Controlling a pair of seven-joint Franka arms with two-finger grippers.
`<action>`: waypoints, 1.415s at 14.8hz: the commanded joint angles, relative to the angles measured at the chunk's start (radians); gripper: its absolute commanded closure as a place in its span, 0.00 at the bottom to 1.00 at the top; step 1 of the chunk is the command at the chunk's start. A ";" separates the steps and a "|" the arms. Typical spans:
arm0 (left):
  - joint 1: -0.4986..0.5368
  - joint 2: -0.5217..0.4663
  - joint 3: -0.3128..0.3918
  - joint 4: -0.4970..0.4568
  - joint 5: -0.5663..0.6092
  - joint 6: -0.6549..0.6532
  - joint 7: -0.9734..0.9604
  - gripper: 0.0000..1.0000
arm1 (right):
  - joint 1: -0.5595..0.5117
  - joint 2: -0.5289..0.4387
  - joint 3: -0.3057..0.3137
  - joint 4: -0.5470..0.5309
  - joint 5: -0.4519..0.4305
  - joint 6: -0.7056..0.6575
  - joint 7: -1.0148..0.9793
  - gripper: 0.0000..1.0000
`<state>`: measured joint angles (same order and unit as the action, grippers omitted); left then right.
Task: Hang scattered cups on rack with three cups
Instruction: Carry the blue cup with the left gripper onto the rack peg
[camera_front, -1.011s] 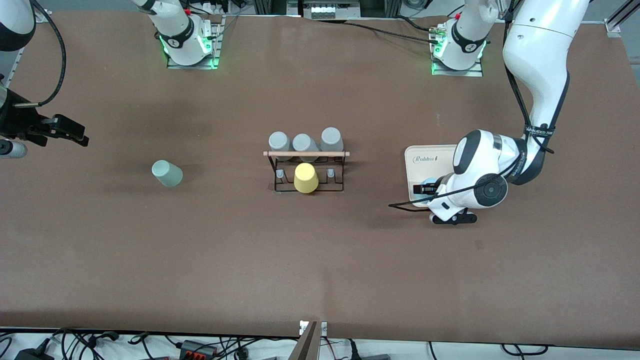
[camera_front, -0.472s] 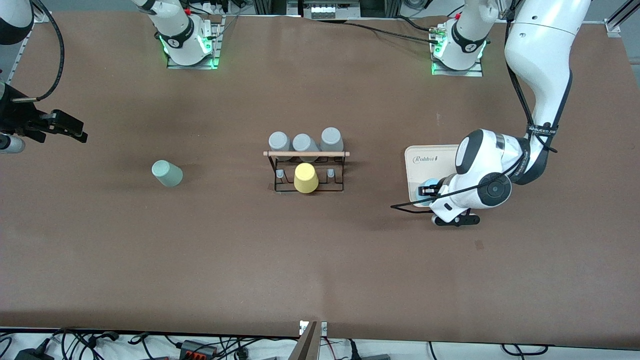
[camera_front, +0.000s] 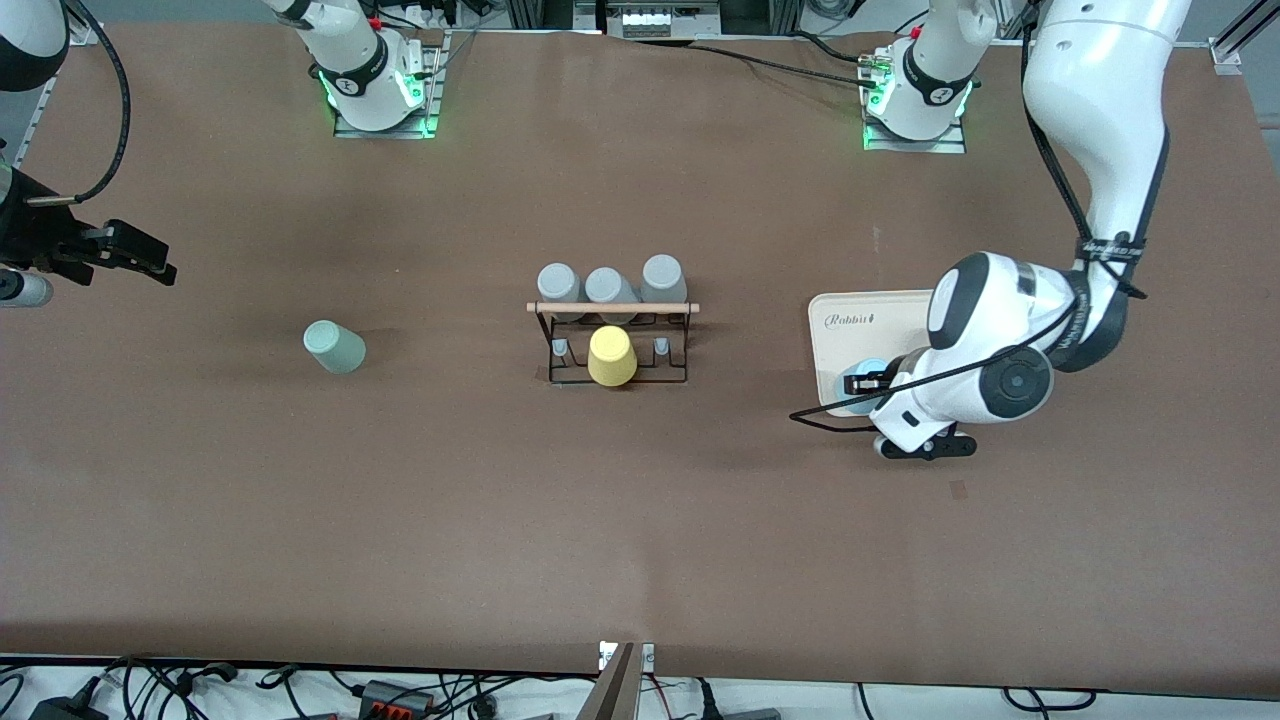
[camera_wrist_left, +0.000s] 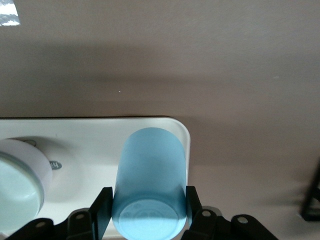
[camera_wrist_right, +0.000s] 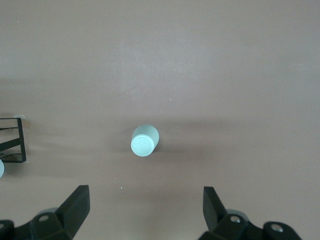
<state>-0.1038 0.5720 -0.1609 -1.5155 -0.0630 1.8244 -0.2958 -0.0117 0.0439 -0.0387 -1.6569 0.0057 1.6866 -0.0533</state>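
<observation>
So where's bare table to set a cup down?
Bare between the mint cup and the rack, and all along the camera-side edge. Crowded at the rack and at the tray, where the left gripper grips the blue cup.

Two white, glossy robot arms with rounded joint housings and dark grey joint bands. The left arm (camera_front: 1095, 110) carries a black cable strapped along its forearm and a black round end cap at the wrist. Both pedestal bases (camera_front: 372, 85) glow green. The black two-finger grippers (camera_wrist_right: 145, 210) show small silver screws.
</observation>
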 joint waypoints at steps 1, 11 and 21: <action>-0.013 0.002 -0.012 0.144 -0.076 -0.117 -0.002 0.99 | -0.005 -0.015 0.002 -0.015 -0.007 -0.007 -0.019 0.00; -0.195 0.143 -0.005 0.455 -0.245 -0.093 -0.310 0.99 | 0.010 0.079 0.011 -0.006 -0.007 -0.002 -0.017 0.00; -0.275 0.161 -0.008 0.449 -0.251 -0.091 -0.424 0.99 | 0.041 0.097 0.013 -0.011 -0.007 -0.031 -0.003 0.00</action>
<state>-0.3648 0.7154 -0.1799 -1.1053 -0.2980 1.7524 -0.7021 0.0216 0.1458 -0.0268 -1.6681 0.0057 1.6713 -0.0558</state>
